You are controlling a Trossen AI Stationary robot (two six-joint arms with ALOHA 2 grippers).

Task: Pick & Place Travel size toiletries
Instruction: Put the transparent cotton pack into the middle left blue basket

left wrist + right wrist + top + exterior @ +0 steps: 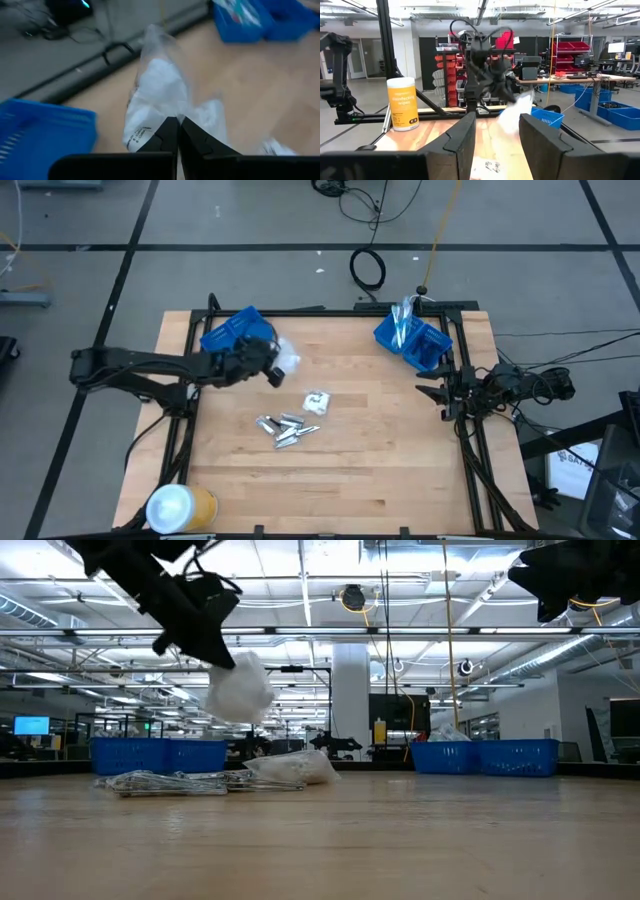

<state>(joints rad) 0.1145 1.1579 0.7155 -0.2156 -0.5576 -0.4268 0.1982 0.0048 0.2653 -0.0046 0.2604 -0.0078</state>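
packet (pixel 316 401) behind tubes (pixel 285 428); bins (pixel 236 333) at back

I count two blue bins (pixel 238 332), one yellow wipes canister (pixel 180 507), two white packets (pixel 317 401), one pinched in my left gripper (pixel 275 370), and roughly five silver tubes (pixel 284 428).

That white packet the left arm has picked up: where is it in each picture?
High view: white packet beside the left blue bin.
Low view: packet in the air, above that bin.
Left wrist view: middle, bin alongside.
Right wrist view: centre.
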